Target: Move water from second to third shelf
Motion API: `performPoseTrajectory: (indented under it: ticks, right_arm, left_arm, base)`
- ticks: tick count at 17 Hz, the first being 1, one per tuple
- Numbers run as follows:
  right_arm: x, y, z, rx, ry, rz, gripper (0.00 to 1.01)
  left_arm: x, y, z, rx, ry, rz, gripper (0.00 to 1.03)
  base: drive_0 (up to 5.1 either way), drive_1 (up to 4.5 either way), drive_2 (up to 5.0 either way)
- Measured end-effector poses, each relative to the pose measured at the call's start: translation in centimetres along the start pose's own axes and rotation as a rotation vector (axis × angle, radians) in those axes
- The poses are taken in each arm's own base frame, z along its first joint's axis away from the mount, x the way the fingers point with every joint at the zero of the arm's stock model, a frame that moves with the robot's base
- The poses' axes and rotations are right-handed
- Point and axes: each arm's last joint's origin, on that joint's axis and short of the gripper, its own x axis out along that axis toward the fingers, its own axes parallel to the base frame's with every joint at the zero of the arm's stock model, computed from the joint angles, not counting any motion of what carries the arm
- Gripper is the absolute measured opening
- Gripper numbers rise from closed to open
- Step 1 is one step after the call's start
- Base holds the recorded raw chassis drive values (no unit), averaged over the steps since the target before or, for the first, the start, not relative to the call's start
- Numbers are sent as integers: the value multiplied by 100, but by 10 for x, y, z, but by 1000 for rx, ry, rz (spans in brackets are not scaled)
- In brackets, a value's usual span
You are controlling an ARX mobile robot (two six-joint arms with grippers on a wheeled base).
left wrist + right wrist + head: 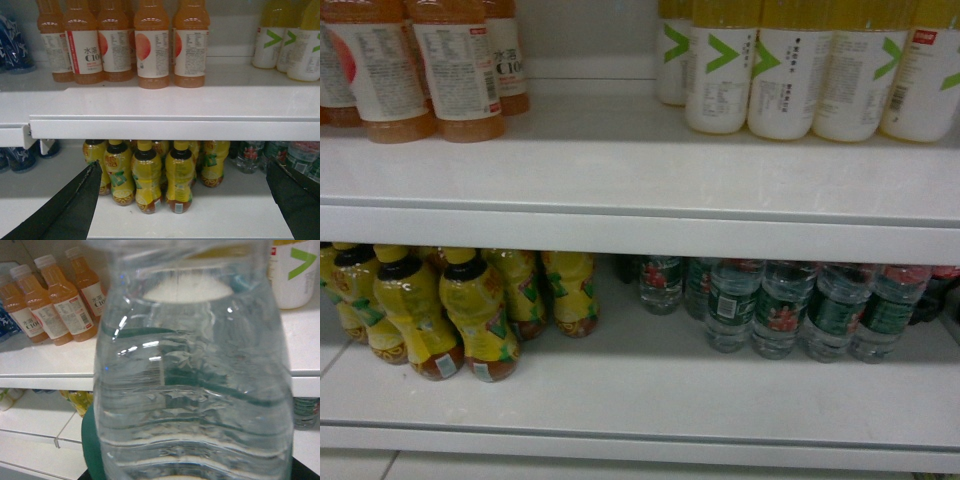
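Right wrist view is almost filled by the water bottle (pixel 192 390), clear and ribbed with a green band showing through it, standing upright against the lens; only the dark fingertips of the right gripper are visible, at the bottom on both sides of the bottle, so a grasp can only be inferred from how close the bottle sits to the camera; I cannot tell its closure directly. Left wrist view shows the left gripper (pixel 187 200) released, its two dark fingers (pixel 75 205) spread wide and holding nothing, facing the yellow tea bottles (pixel 145 175) on the lower shelf. Neither arm appears in the head view.

By my judgement the bottle is already lifted off its row and is being carried, level with the front lip of the upper shelf (pixel 45 365); placing is not yet done. The next move calls for keeping the bottle upright, clearing that white lip, and setting it on a bare patch of board.

Around it: orange drink bottles (pixel 60 305) stand on the upper shelf to the left, and white-labelled yellow bottles (pixel 780 80) to the right, with open board between them in the head view; the remaining water bottles (pixel 780 310) stay packed on the lower shelf (pixel 640 400). The neighbouring rows could be knocked if the approach drifts sideways.
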Motion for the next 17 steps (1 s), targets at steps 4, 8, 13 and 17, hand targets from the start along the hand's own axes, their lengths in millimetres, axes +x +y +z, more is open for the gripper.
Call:
performPoseTrajectory:
  ticks: [4, 8, 13, 17]
  right_arm:
    - [0, 0, 0, 0, -2, 1, 42]
    - [0, 0, 0, 0, 0, 1, 42]
    - [0, 0, 0, 1, 2, 1, 42]
    - [0, 0, 0, 1, 2, 2, 42]
  left_arm:
    - [0, 0, 0, 0, 0, 0, 98]
    - [0, 0, 0, 0, 0, 0, 98]
    - [0, 0, 0, 0, 0, 0, 98]
    - [0, 0, 0, 0, 0, 0, 98]
  base:
    - [-442, 222, 222]
    - [-454, 212, 212]
    - [-445, 220, 220]
    - [-447, 216, 216]
